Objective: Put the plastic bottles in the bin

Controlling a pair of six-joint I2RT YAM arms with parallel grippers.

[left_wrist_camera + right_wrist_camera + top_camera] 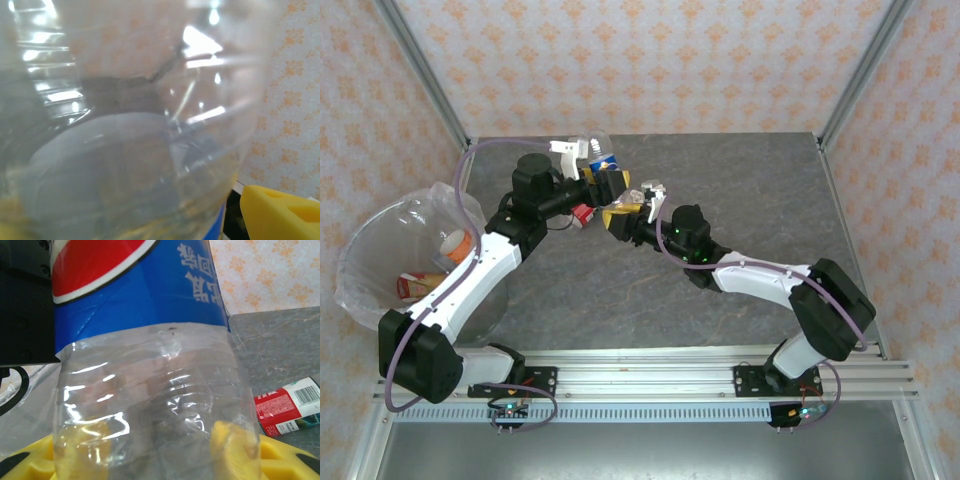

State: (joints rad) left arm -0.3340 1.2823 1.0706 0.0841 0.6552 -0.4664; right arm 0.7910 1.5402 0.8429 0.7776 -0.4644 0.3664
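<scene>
**Step judged: handing the blue-labelled bottle point(145, 305) from right to left.**
The right gripper point(155, 455) is clamped on the bottle's clear end, raised at mid-table. The left gripper point(145, 222) flanks it, contact unclear. Next, the left should grip, the right release, then carry to the bin point(355, 270).

The bin point(360, 262), round and lined with a crinkly clear bag, holds an orange-marked bottle point(456, 244) and a red-and-white-labelled bottle point(414, 288). To the bin's right, a clear blue-labelled bottle point(150, 340) is held above the table. A red-labelled can point(286, 408) lies on its side nearby.
</scene>
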